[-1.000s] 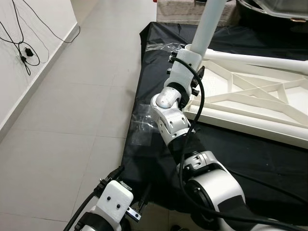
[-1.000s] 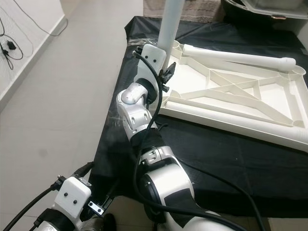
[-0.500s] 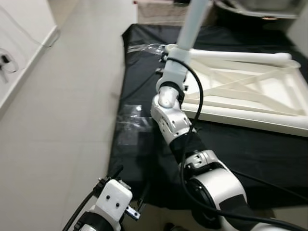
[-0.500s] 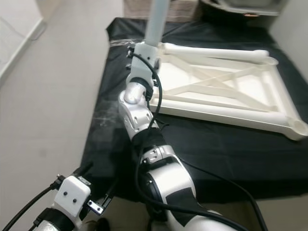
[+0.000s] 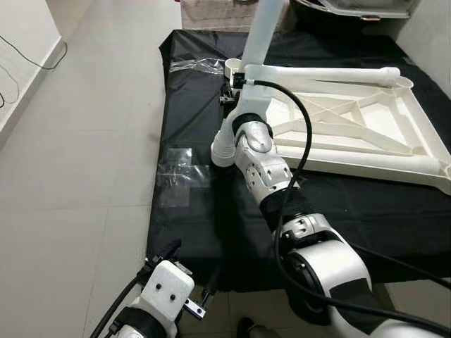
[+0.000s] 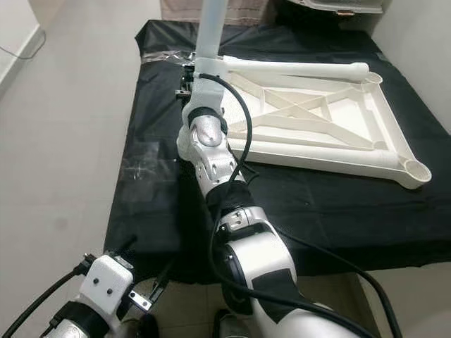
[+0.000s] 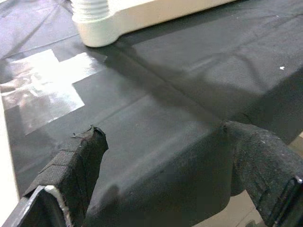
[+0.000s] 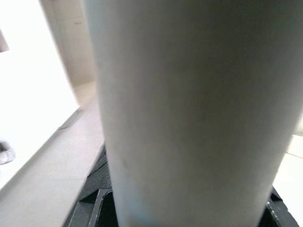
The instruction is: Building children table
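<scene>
Table top: the white plastic table top [image 6: 310, 116] lies upside down on a black cloth, its ribbed underside with crossing braces facing up; round sockets sit at its corners.
Held leg: a white table leg [image 5: 262, 32] is held upright at the near left corner of the table top, rising out of the top of the eye views; in the right wrist view the leg [image 8: 199, 113] is a broad pale column right in front of the camera.
Lying leg: a second white leg [image 6: 296, 69] lies along the far edge of the table top, stretching toward the right.
Threaded end: the threaded white piece [image 7: 92, 21] at the near left corner is the lower end of the held leg.
Right gripper: the right gripper [image 5: 232, 83] is partway up the held leg, its fingers clamped around it, with the silver right arm [image 5: 264, 165] reaching forward over the cloth.
Left gripper: the left gripper [image 7: 165, 175] hangs low by the near edge of the cloth, its two black fingers [image 7: 78, 165] spread apart and holding nothing.
Cloth: the black cloth [image 5: 194, 91] covers a low platform on the pale tiled floor [image 5: 77, 162].
Tape: clear plastic patches [image 5: 176, 176] lie on the cloth's left part.
Wall: a white wall [image 5: 21, 42] with a dark cable runs along the left.
</scene>
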Tool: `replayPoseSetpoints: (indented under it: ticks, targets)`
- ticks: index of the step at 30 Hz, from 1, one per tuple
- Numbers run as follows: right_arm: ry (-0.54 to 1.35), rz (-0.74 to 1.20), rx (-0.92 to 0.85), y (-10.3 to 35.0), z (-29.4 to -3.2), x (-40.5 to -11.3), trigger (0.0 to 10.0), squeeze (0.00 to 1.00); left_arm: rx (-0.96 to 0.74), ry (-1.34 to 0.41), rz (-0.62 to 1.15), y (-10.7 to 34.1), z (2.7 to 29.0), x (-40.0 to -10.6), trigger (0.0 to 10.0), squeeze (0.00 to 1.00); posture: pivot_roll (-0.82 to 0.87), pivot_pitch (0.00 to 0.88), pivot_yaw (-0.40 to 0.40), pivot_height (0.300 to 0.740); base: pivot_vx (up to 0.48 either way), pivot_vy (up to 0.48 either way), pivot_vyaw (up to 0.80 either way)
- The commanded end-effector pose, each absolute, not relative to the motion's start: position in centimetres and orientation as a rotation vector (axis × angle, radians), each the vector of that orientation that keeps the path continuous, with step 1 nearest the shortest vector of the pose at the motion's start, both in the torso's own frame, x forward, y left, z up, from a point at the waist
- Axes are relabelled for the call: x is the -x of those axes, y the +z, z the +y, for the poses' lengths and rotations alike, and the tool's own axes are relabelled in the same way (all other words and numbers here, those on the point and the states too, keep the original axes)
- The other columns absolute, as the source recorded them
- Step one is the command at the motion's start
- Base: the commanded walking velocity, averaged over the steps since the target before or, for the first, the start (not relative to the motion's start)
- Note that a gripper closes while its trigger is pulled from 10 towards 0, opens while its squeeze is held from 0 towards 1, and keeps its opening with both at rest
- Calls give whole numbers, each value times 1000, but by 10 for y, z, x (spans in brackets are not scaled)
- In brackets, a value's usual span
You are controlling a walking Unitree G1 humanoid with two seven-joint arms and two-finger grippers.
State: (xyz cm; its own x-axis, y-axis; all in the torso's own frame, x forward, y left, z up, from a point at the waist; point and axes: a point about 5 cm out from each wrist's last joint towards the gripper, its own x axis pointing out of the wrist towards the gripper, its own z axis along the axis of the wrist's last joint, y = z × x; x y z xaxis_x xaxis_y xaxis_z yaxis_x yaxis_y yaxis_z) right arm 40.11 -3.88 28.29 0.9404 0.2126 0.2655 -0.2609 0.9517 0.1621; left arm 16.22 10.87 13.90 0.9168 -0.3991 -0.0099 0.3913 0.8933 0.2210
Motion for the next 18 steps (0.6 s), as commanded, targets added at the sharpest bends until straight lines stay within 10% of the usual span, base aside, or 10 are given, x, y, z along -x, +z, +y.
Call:
replayPoseSetpoints:
  ticks: [1,9,18]
  targets:
    - [339,-218,-232,282,-30,-401,10000,0,-216,-415,-4,132,109,-161,10000,0,59,248,-75,740,0,0,0]
    - [738,-197,-245,278,-19,-395,10000,0,-216,-416,-4,132,109,-161,10000,0,59,248,-77,740,0,0,0]
    - [749,-209,-129,280,-21,-397,10000,0,-219,-412,-3,131,110,-162,10000,0,59,242,-75,740,0,0,0]
